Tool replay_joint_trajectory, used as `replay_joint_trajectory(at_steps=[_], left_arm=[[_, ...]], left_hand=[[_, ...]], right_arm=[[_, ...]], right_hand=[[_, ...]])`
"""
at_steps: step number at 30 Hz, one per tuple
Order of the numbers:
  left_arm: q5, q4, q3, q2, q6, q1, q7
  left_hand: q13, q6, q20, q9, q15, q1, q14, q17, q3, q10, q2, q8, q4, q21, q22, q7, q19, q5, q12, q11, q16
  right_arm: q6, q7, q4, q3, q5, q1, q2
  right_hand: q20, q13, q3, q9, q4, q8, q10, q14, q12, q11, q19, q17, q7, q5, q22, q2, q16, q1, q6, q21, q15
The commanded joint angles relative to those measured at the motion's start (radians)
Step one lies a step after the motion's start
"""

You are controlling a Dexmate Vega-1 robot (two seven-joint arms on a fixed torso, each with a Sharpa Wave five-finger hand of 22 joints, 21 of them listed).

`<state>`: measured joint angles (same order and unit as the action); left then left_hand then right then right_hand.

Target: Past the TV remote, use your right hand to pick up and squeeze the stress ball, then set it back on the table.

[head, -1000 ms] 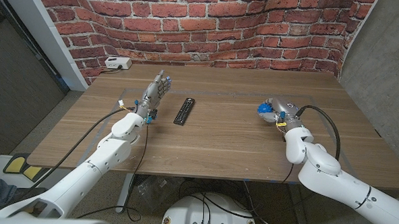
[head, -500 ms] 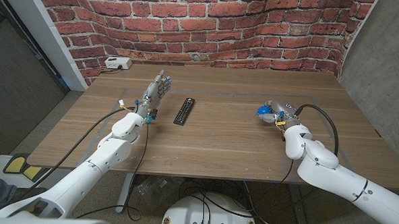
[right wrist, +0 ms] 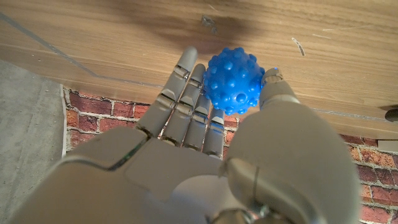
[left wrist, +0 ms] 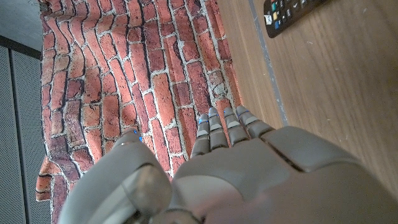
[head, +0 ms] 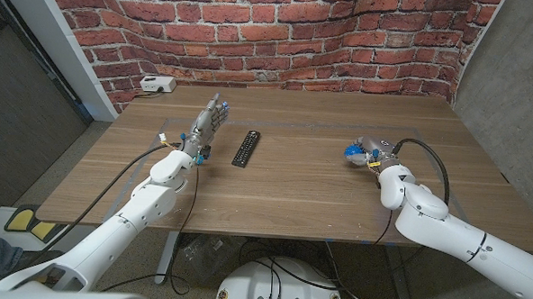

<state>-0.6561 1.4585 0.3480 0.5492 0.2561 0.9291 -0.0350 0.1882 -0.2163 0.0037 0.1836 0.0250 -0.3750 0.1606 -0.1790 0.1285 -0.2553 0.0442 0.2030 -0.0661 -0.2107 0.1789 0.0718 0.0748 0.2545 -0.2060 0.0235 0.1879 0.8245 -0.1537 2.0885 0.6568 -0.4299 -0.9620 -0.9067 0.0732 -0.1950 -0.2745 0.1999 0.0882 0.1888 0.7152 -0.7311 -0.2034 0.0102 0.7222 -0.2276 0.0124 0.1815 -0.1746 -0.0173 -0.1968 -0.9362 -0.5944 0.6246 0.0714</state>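
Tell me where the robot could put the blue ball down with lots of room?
The biggest bare patch is the wood between the remote and the right hand holding the ball. The table's near edge is bare too. It is tighter between the left hand and the remote.

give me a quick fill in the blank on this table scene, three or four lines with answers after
1. The bumpy stress ball held in the right robot hand is coloured ____.
2. The black TV remote lies on the table nearer the ____ robot hand.
3. The wall behind the table is made of ____.
4. The white box sits at the table's far ____ corner, by the robot's own sides.

Missing words: blue; left; brick; left
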Motion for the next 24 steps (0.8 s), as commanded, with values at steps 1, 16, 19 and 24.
replay_joint_trajectory(at_steps=[1, 16, 19, 24], left_arm=[[0.021, 0.002, 0.004, 0.002, -0.002, -0.001, -0.023], [0.026, -0.019, 0.013, -0.004, -0.01, -0.023, -0.016], [0.024, -0.021, 0.014, -0.005, -0.014, -0.025, -0.015], [0.024, -0.028, 0.015, -0.006, -0.014, -0.031, -0.01]], left_hand=[[0.005, -0.01, 0.005, 0.004, 0.001, -0.002, 0.011, -0.004, -0.004, -0.009, 0.005, -0.002, 0.001, 0.002, 0.003, 0.002, 0.001, -0.006, 0.0, 0.001, 0.001], [0.005, -0.009, 0.005, 0.004, 0.003, -0.003, 0.01, -0.004, -0.006, -0.007, 0.005, -0.003, 0.001, 0.003, 0.003, 0.002, 0.0, -0.007, 0.001, 0.003, 0.0], [0.005, -0.01, 0.004, 0.004, 0.003, -0.003, 0.011, -0.004, -0.006, -0.008, 0.005, -0.002, 0.001, 0.003, 0.003, 0.002, 0.0, -0.007, 0.001, 0.002, 0.0], [0.005, -0.01, 0.005, 0.004, 0.003, -0.003, 0.01, -0.004, -0.006, -0.007, 0.005, -0.002, 0.002, 0.003, 0.003, 0.001, 0.0, -0.008, 0.001, 0.0, 0.0]], right_arm=[[0.012, 0.026, -0.039, 0.048, 0.008, 0.057, -0.004], [0.036, 0.051, -0.055, 0.086, -0.007, 0.093, -0.005], [0.034, 0.053, -0.058, 0.09, -0.007, 0.097, -0.004], [0.055, 0.075, -0.059, 0.109, -0.019, 0.115, -0.003]], right_hand=[[0.091, -0.003, -0.002, 0.002, 0.006, 0.003, -0.006, 0.007, -0.003, -0.001, -0.002, -0.001, 0.003, 0.004, -0.002, 0.001, -0.001, 0.005, 0.002, -0.001, 0.032], [0.077, -0.002, 0.005, 0.002, 0.005, 0.002, -0.021, 0.041, -0.001, -0.007, -0.03, 0.002, -0.002, 0.003, -0.002, -0.004, 0.006, 0.021, 0.013, -0.019, 0.022], [0.076, -0.002, 0.006, 0.002, 0.004, 0.003, -0.023, 0.045, -0.001, -0.009, -0.034, 0.003, -0.004, 0.003, -0.002, -0.005, 0.006, 0.025, 0.012, -0.021, 0.021], [0.069, -0.002, 0.011, 0.002, 0.002, 0.0, -0.045, 0.071, 0.004, -0.001, -0.05, 0.005, -0.009, 0.003, -0.002, -0.007, 0.01, 0.039, 0.028, -0.032, 0.012]])
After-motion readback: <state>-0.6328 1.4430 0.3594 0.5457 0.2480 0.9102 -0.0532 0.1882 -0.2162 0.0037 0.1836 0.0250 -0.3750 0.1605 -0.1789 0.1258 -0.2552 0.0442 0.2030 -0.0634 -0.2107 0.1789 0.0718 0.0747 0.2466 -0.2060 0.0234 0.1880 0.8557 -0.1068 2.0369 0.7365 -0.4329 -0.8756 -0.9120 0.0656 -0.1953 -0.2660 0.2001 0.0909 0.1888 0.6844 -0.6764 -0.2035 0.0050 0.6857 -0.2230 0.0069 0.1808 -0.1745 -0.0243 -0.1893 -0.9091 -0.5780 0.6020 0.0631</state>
